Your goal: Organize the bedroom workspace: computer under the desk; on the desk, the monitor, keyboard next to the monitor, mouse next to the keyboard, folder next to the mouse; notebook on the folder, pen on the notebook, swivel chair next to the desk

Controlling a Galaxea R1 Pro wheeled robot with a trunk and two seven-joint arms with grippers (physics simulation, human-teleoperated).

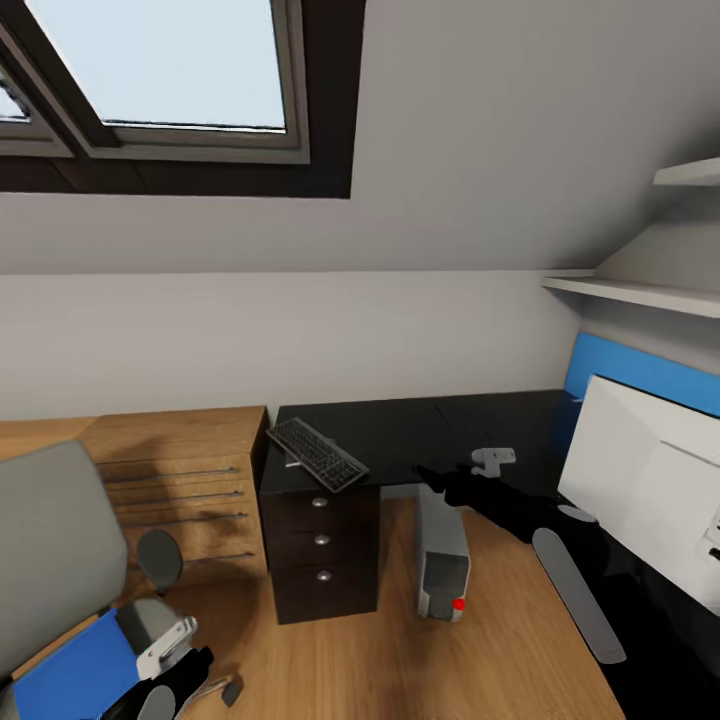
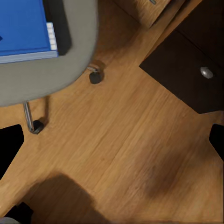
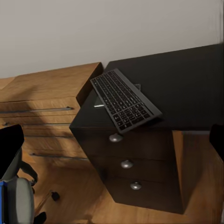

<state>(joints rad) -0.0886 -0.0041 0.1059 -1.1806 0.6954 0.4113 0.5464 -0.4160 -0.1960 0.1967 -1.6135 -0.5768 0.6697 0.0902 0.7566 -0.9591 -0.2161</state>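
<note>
Glossy black desk (image 1: 420, 425) under slim ridged keyboard (image 1: 317, 453)

**Wood, gloss black and grey cloth**

The desk (image 1: 430, 425) top is black and smooth with a dull sheen; its drawer unit (image 1: 325, 545) at lower centre is dark matt wood with round metal knobs. The dresser (image 1: 180, 480) at left shows light wood grain and thin metal handles. The floor (image 1: 400, 660) is warm, smooth wood planking. The swivel chair (image 1: 45, 550), lower left, wears matt grey cloth over a chrome leg. The folder (image 1: 75, 675) on it is flat, plain blue. The keyboard (image 1: 318, 454) looks like matt dark plastic. The computer (image 1: 442, 555) is pale grey, smooth casing. The monitor (image 1: 650, 480), at right, has a plain white plastic back.
</note>
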